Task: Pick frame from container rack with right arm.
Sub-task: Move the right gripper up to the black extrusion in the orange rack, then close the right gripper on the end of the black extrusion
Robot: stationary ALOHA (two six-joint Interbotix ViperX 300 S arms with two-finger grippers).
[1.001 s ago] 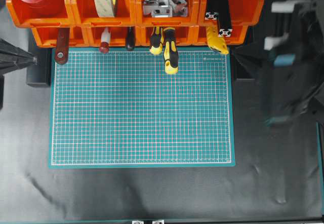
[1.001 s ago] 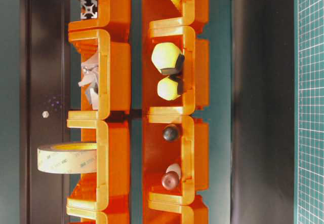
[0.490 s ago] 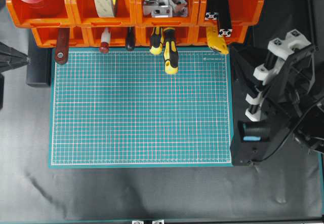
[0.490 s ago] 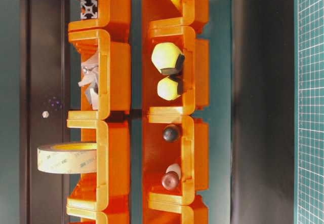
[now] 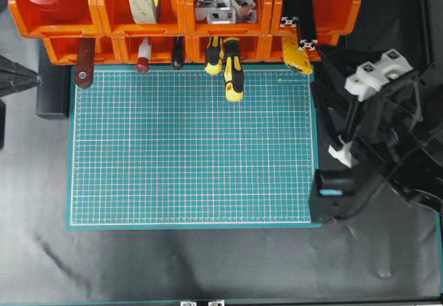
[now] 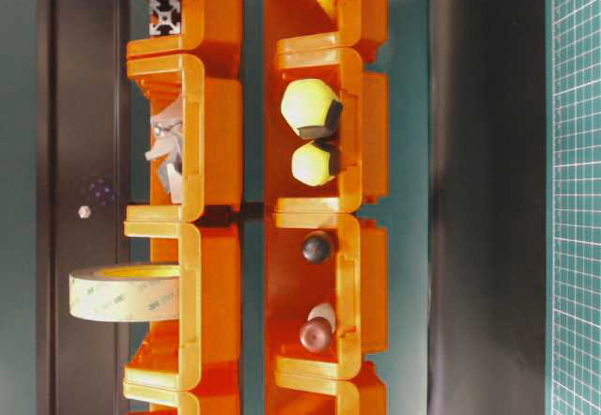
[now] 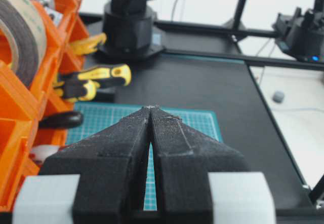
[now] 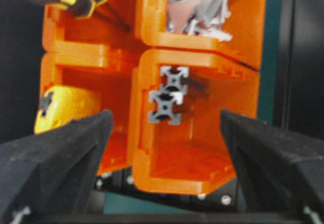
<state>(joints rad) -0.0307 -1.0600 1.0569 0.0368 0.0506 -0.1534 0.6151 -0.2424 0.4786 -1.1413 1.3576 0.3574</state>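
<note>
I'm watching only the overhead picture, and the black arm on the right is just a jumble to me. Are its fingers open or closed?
Observer: Open. The right arm's wrist camera shows the right gripper with its two fingers spread wide and nothing between them.
Operator: What is it facing?
Observer: An orange bin of the rack. Two black frame bars poke out of it end-on, one square end stacked above the other.
Operator: And the arm on the left?
Observer: The left gripper is shut, with its fingertips pressed together and nothing held.
</note>
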